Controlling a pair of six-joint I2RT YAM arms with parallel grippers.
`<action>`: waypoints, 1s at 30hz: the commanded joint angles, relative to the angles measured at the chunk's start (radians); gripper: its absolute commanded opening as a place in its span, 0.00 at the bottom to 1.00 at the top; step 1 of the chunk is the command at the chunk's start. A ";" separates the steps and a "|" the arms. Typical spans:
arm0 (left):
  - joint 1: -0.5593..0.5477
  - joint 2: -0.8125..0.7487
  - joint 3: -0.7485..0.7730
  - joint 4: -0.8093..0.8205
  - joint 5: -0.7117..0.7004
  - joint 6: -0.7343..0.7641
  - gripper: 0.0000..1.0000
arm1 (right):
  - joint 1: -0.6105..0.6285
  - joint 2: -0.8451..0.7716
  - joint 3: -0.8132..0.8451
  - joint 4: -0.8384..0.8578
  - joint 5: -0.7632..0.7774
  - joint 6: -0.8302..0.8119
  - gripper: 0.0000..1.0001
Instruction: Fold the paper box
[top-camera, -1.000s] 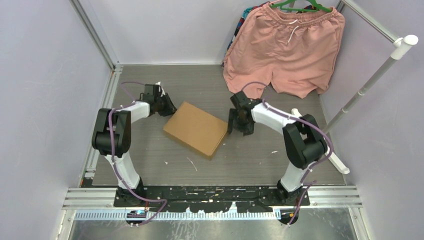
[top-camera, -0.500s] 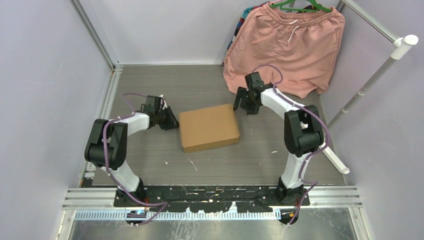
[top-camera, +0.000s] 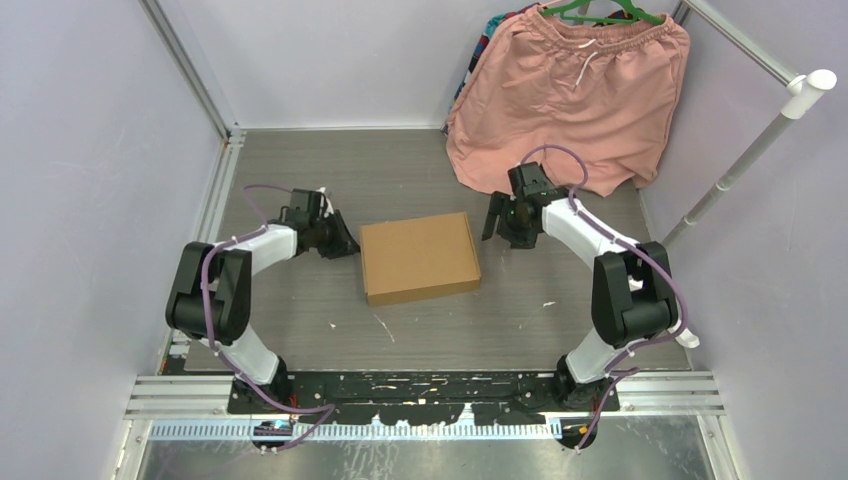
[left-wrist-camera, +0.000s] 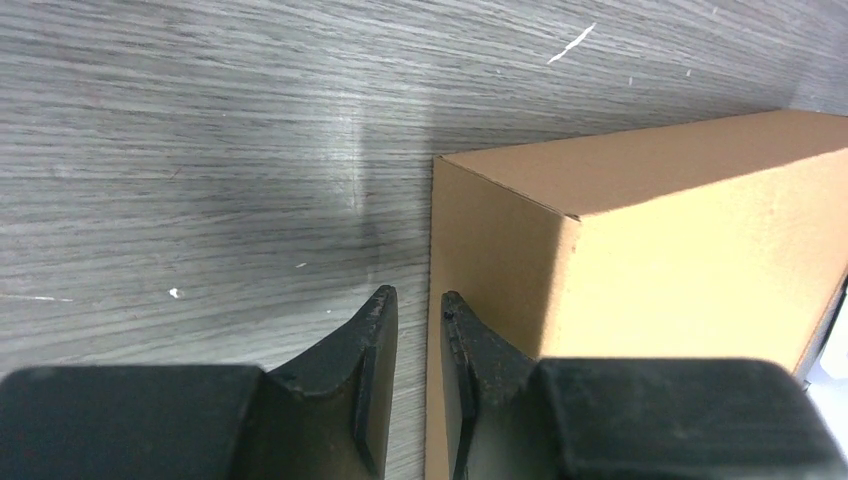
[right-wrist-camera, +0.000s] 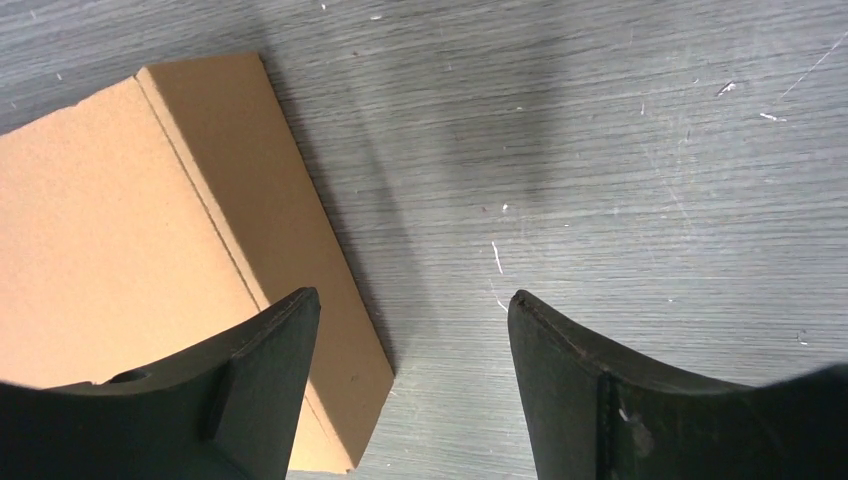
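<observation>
The paper box (top-camera: 418, 257) is a closed, flat brown cardboard box lying on the grey table, its sides nearly square to the table edges. My left gripper (top-camera: 345, 245) sits low at the box's left side. In the left wrist view its jaws (left-wrist-camera: 418, 300) stand almost closed with nothing between them, the right fingertip (left-wrist-camera: 455, 315) right against the box's side wall (left-wrist-camera: 500, 260). My right gripper (top-camera: 500, 225) is open and empty just off the box's far right corner. In the right wrist view (right-wrist-camera: 413, 300) the box (right-wrist-camera: 120, 230) lies under its left finger.
Pink shorts (top-camera: 570, 90) hang on a green hanger at the back right, close behind the right arm. A white rack pole (top-camera: 740, 160) leans along the right side. A metal rail (top-camera: 215, 200) borders the table's left edge.
The box has turned from a diagonal lie to nearly square and slid right. The right gripper swung to the back, then rose beside the box's right corner. The left gripper followed its left side.
</observation>
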 joint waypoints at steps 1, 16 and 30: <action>0.003 -0.058 0.042 -0.018 0.026 0.012 0.24 | -0.001 -0.069 -0.005 0.008 0.011 -0.014 0.75; 0.001 0.056 0.127 0.085 0.076 -0.040 0.24 | -0.002 -0.115 -0.044 0.020 -0.009 0.003 0.75; 0.000 -0.389 0.159 -0.276 -0.096 0.104 0.92 | -0.003 -0.443 -0.021 -0.077 0.037 -0.017 0.94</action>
